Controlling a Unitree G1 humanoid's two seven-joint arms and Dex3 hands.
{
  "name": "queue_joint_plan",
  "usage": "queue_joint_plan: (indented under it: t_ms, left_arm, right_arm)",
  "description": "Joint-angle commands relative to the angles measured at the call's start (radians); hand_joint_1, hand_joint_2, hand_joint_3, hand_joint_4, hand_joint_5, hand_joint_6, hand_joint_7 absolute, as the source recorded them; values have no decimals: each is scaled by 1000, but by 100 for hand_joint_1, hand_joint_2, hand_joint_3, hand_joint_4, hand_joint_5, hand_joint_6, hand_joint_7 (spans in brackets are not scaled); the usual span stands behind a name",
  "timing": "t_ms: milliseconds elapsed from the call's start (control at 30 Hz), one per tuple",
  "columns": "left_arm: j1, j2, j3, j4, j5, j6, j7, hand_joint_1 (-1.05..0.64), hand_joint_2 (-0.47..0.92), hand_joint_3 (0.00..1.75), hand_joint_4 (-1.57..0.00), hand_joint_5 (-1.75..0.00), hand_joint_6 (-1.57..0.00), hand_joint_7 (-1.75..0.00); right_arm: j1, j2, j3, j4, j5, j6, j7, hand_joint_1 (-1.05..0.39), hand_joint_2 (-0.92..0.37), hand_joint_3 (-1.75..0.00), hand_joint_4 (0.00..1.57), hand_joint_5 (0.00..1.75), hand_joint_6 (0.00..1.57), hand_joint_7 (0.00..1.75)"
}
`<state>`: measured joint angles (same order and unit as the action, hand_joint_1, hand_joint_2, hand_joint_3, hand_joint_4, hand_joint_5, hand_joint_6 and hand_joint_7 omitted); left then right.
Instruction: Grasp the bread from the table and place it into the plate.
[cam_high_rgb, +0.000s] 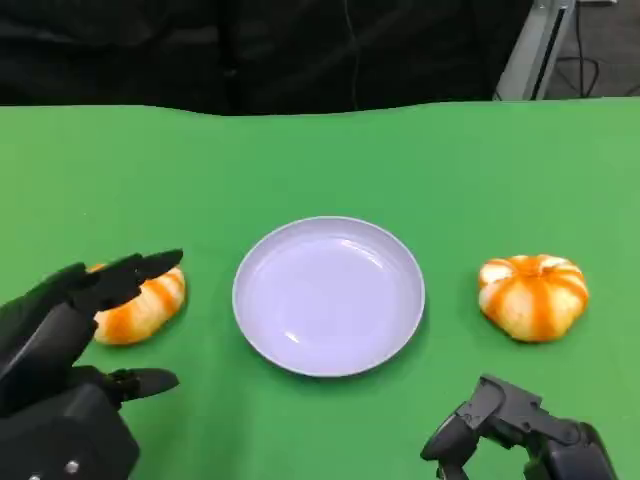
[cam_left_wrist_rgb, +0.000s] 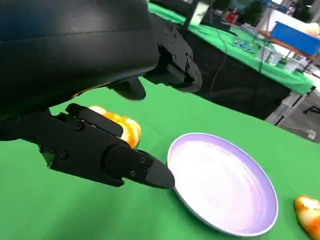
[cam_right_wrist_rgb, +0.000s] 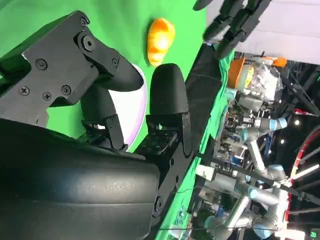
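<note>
Two striped orange bread rolls (cam_high_rgb: 141, 306) (cam_high_rgb: 533, 295) flank the empty lavender plate (cam_high_rgb: 328, 295); left hand (cam_high_rgb: 75, 335) spread wide over one roll, right hand (cam_high_rgb: 520, 430) shut, holding nothing.

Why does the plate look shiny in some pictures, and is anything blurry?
Head view: soft white glare streaks on the plate, both breads sharp. Left wrist view: the plate shows a smeared sheen, and the left hand up close looks soft. Right wrist view: the background lab is hazy with bright lights.

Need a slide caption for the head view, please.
Left hand open beside one striped bread, empty plate at centre, second bread right, right hand low.
</note>
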<state>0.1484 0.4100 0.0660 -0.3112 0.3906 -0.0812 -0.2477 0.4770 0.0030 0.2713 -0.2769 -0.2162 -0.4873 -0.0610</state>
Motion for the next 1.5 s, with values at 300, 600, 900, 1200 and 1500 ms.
queue_joint_plan:
  t_ms: [300, 600, 900, 1200, 1500]
  left_arm:
    - [-183, 95, -158, 143, 394, 76, 63, -60, 88, 0, 0, -16, -17, 0]
    - [-339, 60, -280, 365, 499, 157, 94, -64, 91, 1, -1, -10, -15, -1]
    - [-530, 14, -373, 732, 492, 174, 158, -61, 90, 0, -11, -18, -19, -2]
    - [-746, -74, -468, 1249, 440, 156, 227, -56, 92, 1, -17, -20, -23, -2]
    - [-769, -70, -482, 1437, 353, -25, 435, -30, 91, 8, -82, -75, -102, -14]
  right_arm:
    - [4, -2, -4, 2, 2, -14, -8, -10, -35, -127, 72, 159, 78, 131]
    - [14, -2, -3, -7, 1, -12, -8, -10, -36, -126, 71, 159, 78, 130]
    - [24, -4, -1, -12, 0, -17, -7, -10, -36, -126, 71, 159, 77, 131]
    - [38, 1, 5, -16, -8, -25, -13, -11, -36, -125, 72, 158, 78, 130]
    - [45, 1, 11, -29, -18, -16, -18, -11, -35, -128, 72, 158, 78, 129]
